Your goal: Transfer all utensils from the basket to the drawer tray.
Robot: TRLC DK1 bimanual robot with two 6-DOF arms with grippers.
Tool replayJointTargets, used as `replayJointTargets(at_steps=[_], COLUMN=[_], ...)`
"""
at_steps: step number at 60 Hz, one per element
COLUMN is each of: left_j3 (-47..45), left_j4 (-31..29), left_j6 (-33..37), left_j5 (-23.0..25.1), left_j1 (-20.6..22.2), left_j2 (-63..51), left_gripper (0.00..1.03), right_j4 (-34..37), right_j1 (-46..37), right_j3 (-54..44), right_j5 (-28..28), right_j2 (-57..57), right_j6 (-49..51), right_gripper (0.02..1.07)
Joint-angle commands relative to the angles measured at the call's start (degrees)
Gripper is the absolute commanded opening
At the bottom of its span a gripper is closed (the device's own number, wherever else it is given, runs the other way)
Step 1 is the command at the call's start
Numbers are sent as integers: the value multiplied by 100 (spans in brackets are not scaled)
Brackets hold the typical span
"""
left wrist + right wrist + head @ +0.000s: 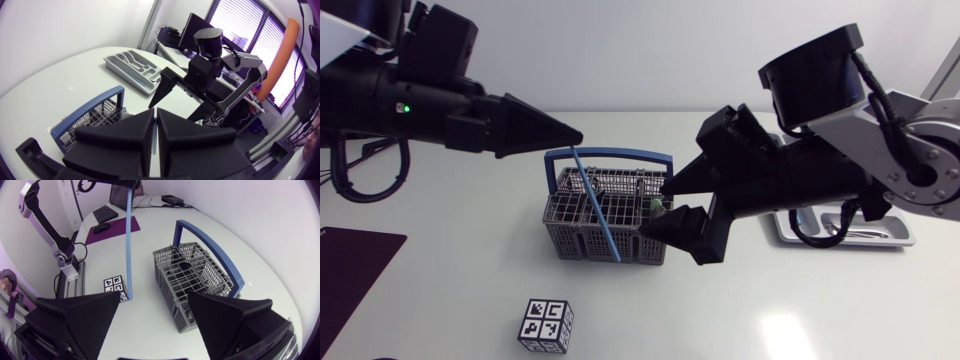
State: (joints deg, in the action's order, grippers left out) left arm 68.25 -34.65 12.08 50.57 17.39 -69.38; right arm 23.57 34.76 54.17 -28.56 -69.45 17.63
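Left gripper (577, 139) clamped on the top end of a long blue utensil (597, 205), which hangs at a slant. Pinched at the tip, I'd guess, so the full length lifts clear of the basket (570, 238). Right gripper (666, 207) wide, holding nothing, at the basket's tray-side end, just by a green-ended item (657, 208) in a compartment (likely to take the blue utensil next).

Drawer tray (898, 238) sits well apart on the bench (740, 310), mostly hidden behind the right arm in head view. Left wrist view shows all its compartments; contents too small to tell. Head view makes the blue utensil seem to cross the basket. Right wrist view shows it beside the basket, apart, lower end near the marker cube (115, 285).
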Motion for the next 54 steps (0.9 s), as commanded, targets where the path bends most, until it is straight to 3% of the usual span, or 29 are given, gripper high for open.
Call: replayJointTargets(at_steps=[1,24,35,44,54], left_j3=[-75,127,198,198,198], left_j4=[-15,547,627,679,714], left_j6=[-364,-1128,-1181,-1181,-1190], left_j5=[138,147,147,147,147], left_j1=[186,705,766,775,801], left_j2=[-198,-497,-567,-567,-559], left_gripper=[4,4,4,4,4], right_j4=[139,332,341,341,367], right_j1=[-22,127,136,145,145], right_j3=[155,260,225,208,190], right_j5=[-115,-590,-765,-871,-1012], right_j2=[-121,-482,-508,-517,-552], right_j6=[-128,-198,-207,-216,-251], right_gripper=[97,92,71,43,20])
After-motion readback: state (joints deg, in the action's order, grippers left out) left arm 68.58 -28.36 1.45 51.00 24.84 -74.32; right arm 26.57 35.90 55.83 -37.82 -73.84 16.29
